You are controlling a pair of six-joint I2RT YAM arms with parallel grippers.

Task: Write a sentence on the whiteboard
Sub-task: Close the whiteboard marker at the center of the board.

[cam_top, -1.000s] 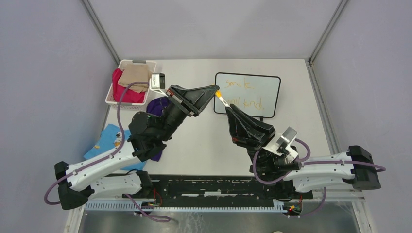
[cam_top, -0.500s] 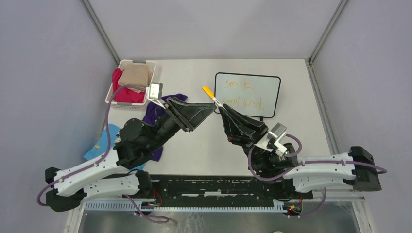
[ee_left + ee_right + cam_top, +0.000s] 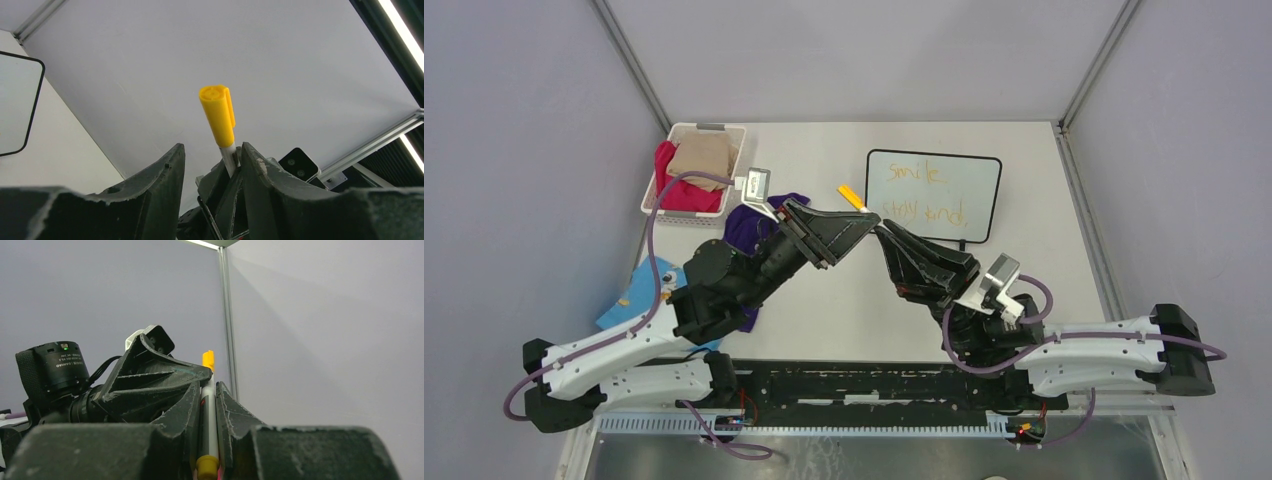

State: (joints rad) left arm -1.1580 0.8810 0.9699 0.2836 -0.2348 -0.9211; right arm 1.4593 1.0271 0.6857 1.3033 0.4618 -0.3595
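Observation:
The whiteboard (image 3: 934,196) lies at the back right of the table; a corner of it shows in the left wrist view (image 3: 12,105). The sentence (image 3: 924,193) is on it in orange, "smile" above "stay kind". My right gripper (image 3: 882,229) is shut on a white marker (image 3: 209,415) whose orange cap (image 3: 851,194) points up and left, off the board's left edge. My left gripper (image 3: 864,222) is open, its fingertips beside the marker just below the cap (image 3: 218,115). In the right wrist view the left gripper (image 3: 150,380) stands close against the marker's left side.
A white basket (image 3: 657,190) of folded cloths stands at the back left. A purple cloth (image 3: 746,224) and a blue cloth (image 3: 636,292) lie under the left arm. Grey walls and metal corner posts close the table in.
The right gripper has shifted the marker only slightly left. The left gripper drew back from the cap end, then came close beside the marker again.

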